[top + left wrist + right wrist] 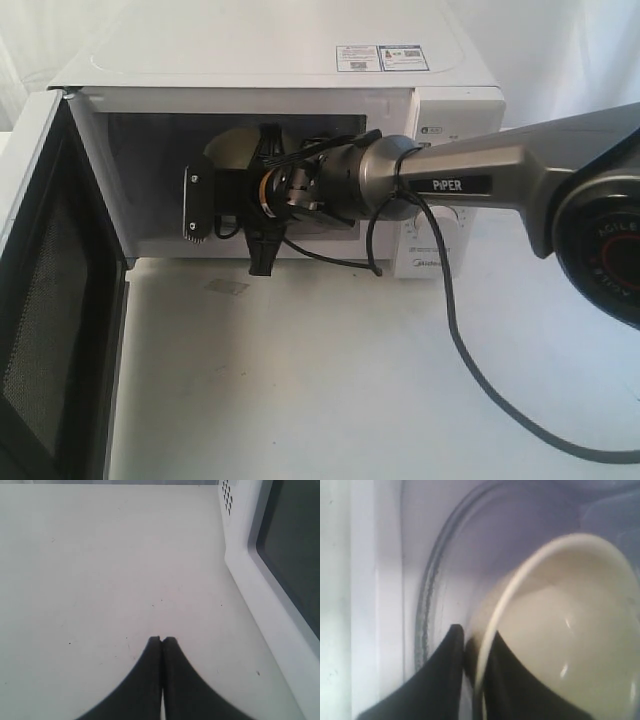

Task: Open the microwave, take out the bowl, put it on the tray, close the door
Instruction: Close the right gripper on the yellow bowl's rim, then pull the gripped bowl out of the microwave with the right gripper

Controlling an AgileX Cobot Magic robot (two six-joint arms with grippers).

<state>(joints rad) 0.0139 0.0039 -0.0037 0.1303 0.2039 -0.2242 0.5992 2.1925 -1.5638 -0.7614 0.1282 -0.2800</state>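
The white microwave (pixel 300 60) stands at the back of the table with its door (pixel 50 300) swung wide open to the left, its dark mesh inner side showing. My right arm reaches into the cavity. There the right gripper (pixel 475 637) is closing on the rim of the cream-yellow bowl (pixel 570 630), one finger inside and one outside. The bowl (pixel 230 148) shows only as a pale patch behind the gripper body in the exterior view. My left gripper (pixel 162 639) is shut and empty over the bare table, beside the door's outer face (pixel 285 550). No tray is in view.
The bowl rests on the glass turntable (pixel 435 575), close to the cavity's front edge (pixel 365 605). A black cable (pixel 470 360) trails from the right arm across the white table (pixel 330 380). The open door stands along the table's left side.
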